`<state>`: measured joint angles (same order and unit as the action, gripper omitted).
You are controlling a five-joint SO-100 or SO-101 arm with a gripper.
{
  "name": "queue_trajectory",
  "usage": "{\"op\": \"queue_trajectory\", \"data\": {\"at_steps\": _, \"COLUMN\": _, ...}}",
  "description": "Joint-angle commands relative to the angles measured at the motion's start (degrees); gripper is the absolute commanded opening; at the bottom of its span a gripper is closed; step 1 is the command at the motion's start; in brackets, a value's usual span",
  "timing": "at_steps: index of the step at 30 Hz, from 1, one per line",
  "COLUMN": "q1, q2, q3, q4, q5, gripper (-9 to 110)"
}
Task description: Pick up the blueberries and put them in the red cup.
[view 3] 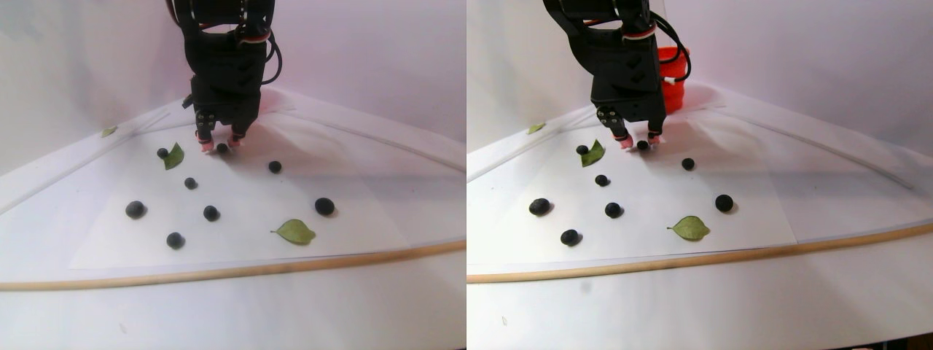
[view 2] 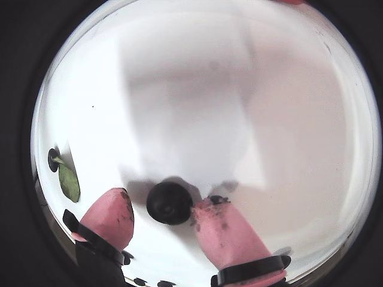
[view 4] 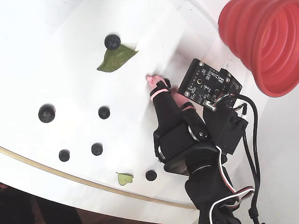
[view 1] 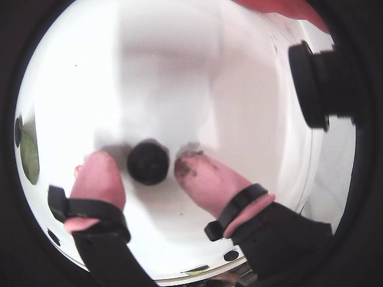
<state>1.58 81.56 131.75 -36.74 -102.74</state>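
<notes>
Nowhere any legible writing; claw straddles one of the blueberries.

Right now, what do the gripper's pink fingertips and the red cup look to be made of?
The fingertips look like soft matte rubber or silicone sleeves: rounded, pink, held by black bands, with dark smudges on one. The red cup looks like soft plastic or silicone, with stepped accordion ribs and a slight sheen. Neither can be confirmed by sight.
</notes>
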Motion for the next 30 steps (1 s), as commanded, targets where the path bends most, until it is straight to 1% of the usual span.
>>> {"op": "queue_trajectory", "data": {"at_steps": 1, "q1": 0.6, "q2": 0.0, "q3": -1.1, "q4": -1.6, "q5": -0.7, "gripper": 20}}
{"op": "queue_trajectory", "data": {"at_steps": 13, "q1": 0.5, "q2": -2.2, "q3": -1.9, "q4": -3.3, "q5": 0.1, "gripper": 19}}
{"op": "queue_trajectory", "data": {"at_steps": 30, "q1": 0.0, "q2": -1.8, "q3": -0.4, "q4": -3.2, "q5": 0.4, "gripper": 13}}
